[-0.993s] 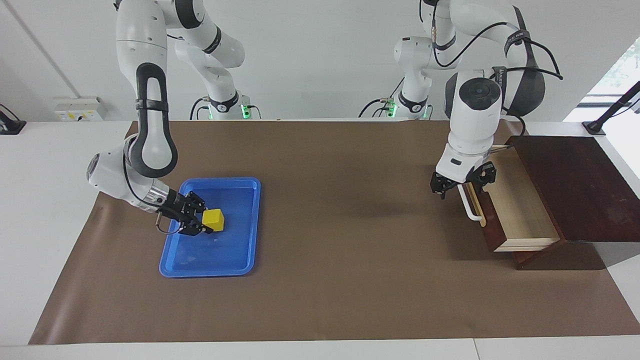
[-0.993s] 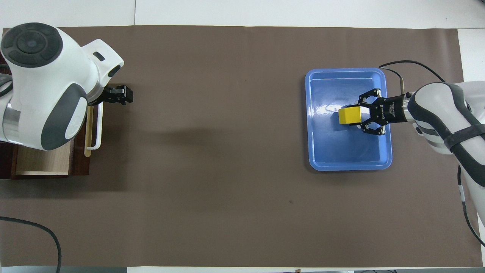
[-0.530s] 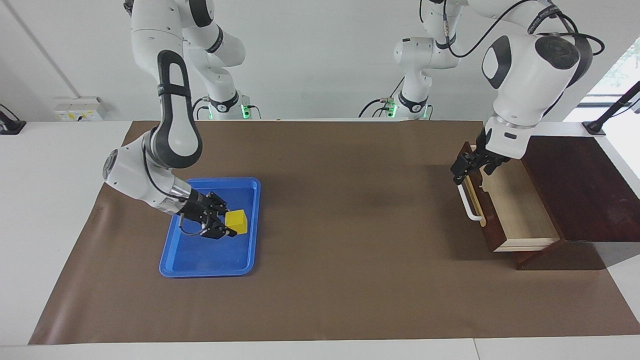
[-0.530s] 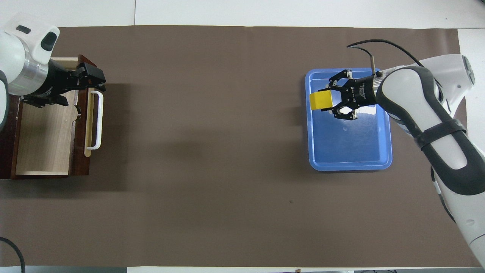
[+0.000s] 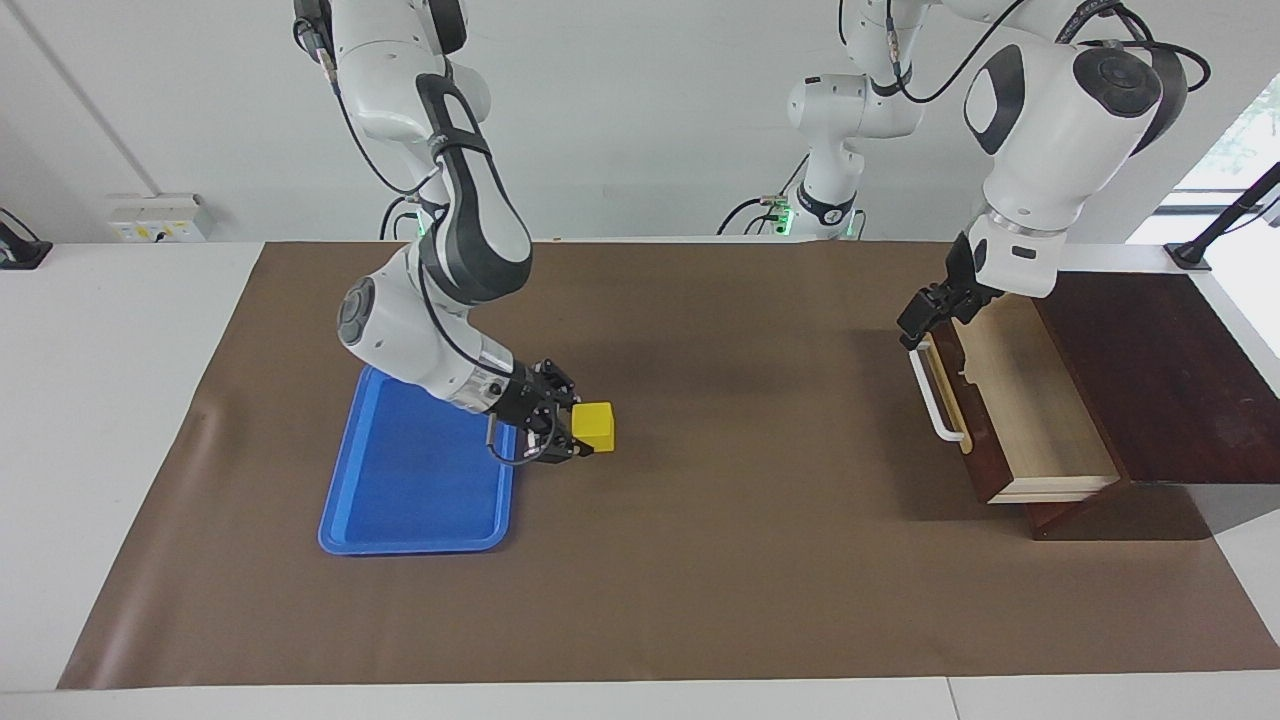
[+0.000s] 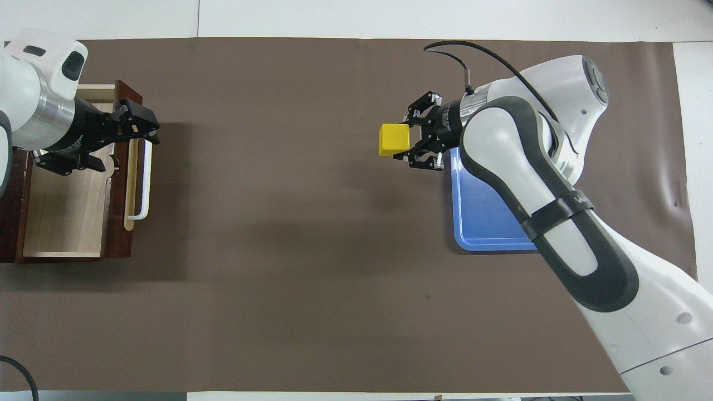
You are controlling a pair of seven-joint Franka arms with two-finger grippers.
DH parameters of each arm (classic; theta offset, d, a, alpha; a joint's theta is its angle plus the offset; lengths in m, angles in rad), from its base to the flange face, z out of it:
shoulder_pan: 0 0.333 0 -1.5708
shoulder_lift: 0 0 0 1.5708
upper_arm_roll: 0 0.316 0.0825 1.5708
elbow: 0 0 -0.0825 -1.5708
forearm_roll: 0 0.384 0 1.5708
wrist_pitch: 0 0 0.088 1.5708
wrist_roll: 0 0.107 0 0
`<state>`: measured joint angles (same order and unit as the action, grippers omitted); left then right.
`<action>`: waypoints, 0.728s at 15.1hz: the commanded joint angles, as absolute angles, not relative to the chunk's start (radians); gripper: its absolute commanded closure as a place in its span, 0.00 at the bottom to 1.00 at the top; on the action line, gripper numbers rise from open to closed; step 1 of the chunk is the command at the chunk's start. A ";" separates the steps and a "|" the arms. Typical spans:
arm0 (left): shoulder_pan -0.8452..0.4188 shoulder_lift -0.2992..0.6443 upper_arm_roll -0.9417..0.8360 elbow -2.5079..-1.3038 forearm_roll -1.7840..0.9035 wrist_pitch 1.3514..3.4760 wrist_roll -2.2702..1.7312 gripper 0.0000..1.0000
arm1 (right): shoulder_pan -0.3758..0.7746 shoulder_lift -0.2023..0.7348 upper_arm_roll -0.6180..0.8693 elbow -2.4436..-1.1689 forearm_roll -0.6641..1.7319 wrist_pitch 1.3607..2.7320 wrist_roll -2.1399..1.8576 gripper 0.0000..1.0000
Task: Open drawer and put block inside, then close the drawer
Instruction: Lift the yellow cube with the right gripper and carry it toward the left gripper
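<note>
The drawer (image 5: 1030,410) stands pulled open at the left arm's end of the table, and its pale interior shows empty; it also shows in the overhead view (image 6: 61,217). Its white bar handle (image 5: 935,400) faces the middle of the table. My left gripper (image 5: 940,320) is open and raised over the drawer front's end farther from the robots, touching nothing. My right gripper (image 5: 575,430) is shut on the yellow block (image 5: 594,427) and holds it over the brown mat, just beside the blue tray (image 5: 400,500). The block (image 6: 394,140) is clear in the overhead view.
The blue tray (image 6: 484,223) lies empty toward the right arm's end, partly under the right arm. The drawer's dark cabinet (image 5: 1150,370) sits at the table's edge. A brown mat (image 5: 740,560) covers the table between tray and drawer.
My right gripper lifted the block out of the tray and carried it toward the table's middle. My left gripper rose and moved a little.
</note>
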<state>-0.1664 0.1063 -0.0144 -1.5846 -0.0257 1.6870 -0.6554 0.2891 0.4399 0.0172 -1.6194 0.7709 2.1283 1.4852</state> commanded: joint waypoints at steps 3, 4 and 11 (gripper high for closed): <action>-0.176 0.071 -0.009 -1.626 -0.049 1.739 -0.988 0.00 | 0.406 0.483 0.014 -1.554 0.730 2.160 1.586 1.00; -0.190 0.074 -0.009 -1.623 -0.049 1.746 -1.079 0.00 | 0.428 0.491 0.012 -1.540 0.729 2.163 1.589 1.00; -0.337 0.332 -0.012 -1.355 0.026 1.683 -1.805 0.00 | 0.523 0.580 0.014 -1.385 0.626 2.168 1.741 1.00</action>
<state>-0.2904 0.1874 -0.0251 -1.5347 -0.0059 1.7430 -1.6385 0.5124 0.5156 0.0164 -1.4841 0.6682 2.1796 1.6835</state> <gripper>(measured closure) 0.000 0.445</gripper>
